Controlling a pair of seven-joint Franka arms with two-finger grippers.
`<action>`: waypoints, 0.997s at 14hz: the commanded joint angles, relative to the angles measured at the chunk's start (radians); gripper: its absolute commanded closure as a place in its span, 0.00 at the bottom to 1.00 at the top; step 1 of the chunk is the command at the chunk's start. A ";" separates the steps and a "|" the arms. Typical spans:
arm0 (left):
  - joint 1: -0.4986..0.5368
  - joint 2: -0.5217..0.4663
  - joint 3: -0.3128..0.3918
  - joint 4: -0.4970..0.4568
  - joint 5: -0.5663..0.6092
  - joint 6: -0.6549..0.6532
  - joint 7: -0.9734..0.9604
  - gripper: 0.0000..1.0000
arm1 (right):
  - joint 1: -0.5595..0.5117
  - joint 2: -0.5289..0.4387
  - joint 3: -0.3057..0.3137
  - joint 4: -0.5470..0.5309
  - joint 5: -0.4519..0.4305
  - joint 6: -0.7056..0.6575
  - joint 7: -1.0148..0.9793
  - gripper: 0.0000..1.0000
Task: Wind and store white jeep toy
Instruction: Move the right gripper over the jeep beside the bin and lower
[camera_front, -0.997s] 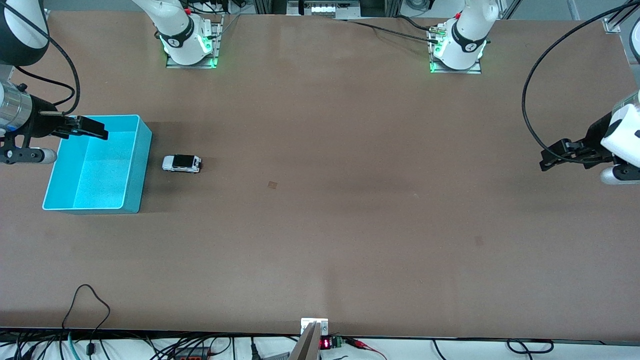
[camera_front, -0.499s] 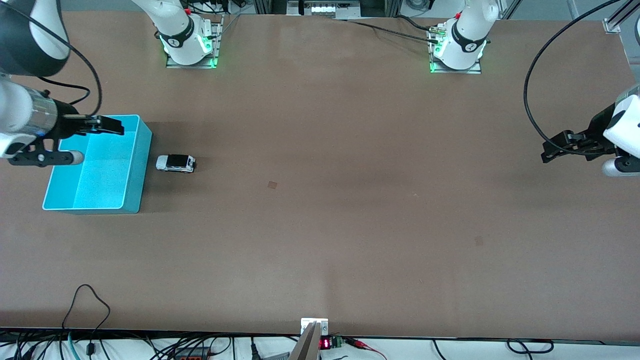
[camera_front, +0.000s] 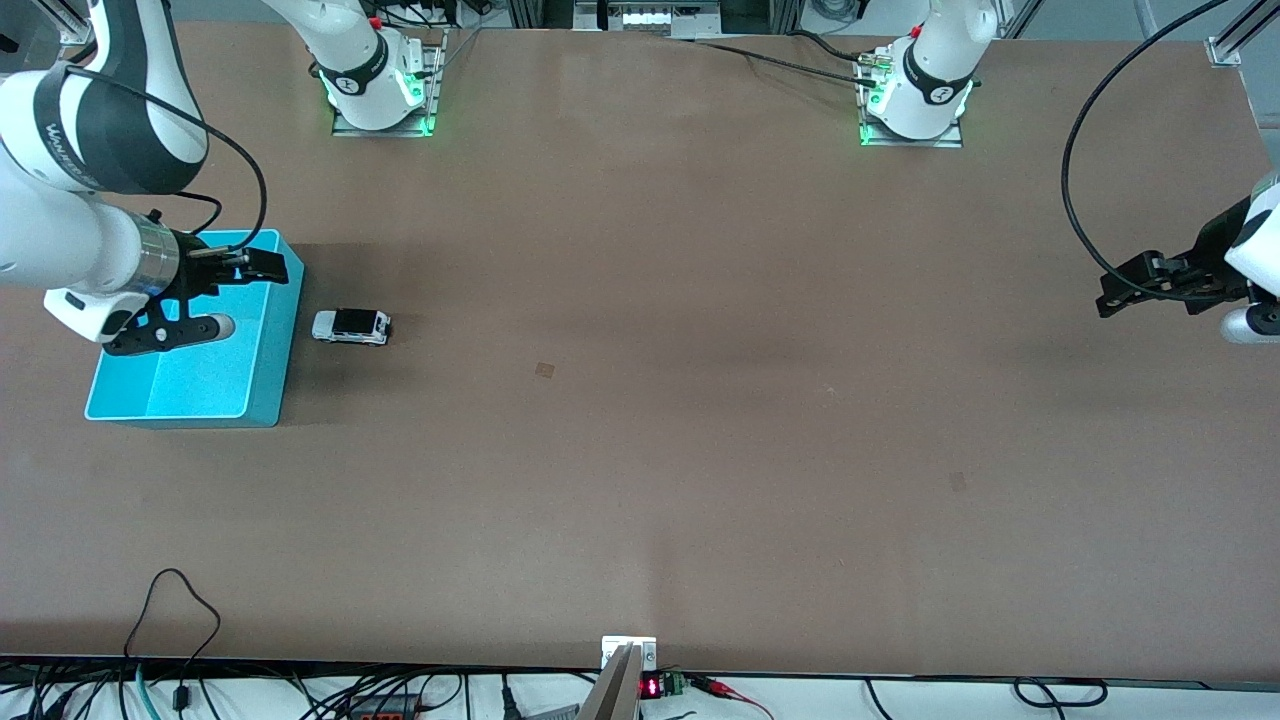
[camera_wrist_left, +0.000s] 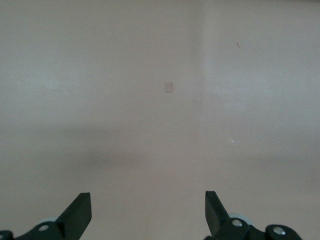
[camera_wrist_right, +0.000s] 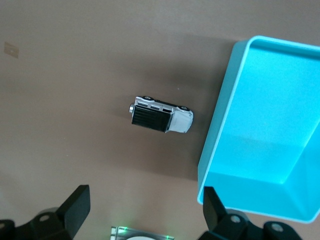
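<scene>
Beside turquoise plastic bin (camera_front: 265, 400): small white jeep toy (camera_front: 350, 326) | right gripper (camera_front: 262, 264) over bin, jaws spread; should straddle jeep's sides squarely | left gripper (camera_front: 1120, 297) waits at left arm's end, jaws spread

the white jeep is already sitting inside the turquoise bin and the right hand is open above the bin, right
Not quite. The white jeep toy is not inside the turquoise bin; it stands on the table beside the bin, toward the left arm's end, apart from its wall. The front view and the right wrist view both show this. The rest holds: the right hand is open above the bin.
</scene>
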 joint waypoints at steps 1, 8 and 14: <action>0.007 -0.038 0.000 -0.032 -0.023 -0.007 0.021 0.00 | -0.019 -0.139 0.042 -0.231 0.000 0.151 -0.072 0.00; 0.011 -0.049 -0.002 -0.033 -0.023 -0.039 0.001 0.00 | -0.261 -0.195 0.311 -0.435 -0.006 0.347 -0.429 0.00; 0.011 -0.054 -0.002 -0.039 -0.020 -0.049 0.018 0.00 | -0.286 -0.160 0.312 -0.536 -0.020 0.561 -0.823 0.00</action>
